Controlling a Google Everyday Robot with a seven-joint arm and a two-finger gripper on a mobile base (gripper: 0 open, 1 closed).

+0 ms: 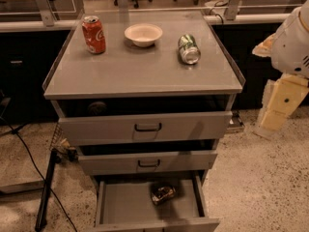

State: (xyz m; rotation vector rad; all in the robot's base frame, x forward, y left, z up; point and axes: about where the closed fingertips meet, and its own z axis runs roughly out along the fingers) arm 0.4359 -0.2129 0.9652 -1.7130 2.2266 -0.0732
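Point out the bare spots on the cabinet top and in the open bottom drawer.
Bare: the top's whole front half, before the red can, bowl and green can; the drawer left of the packet. Crowded: the back row. The gripper hangs apart, right of the top.

One high view facing the drawer unit.
Looks down from close in front; the pincer, seemingly, at right edge.
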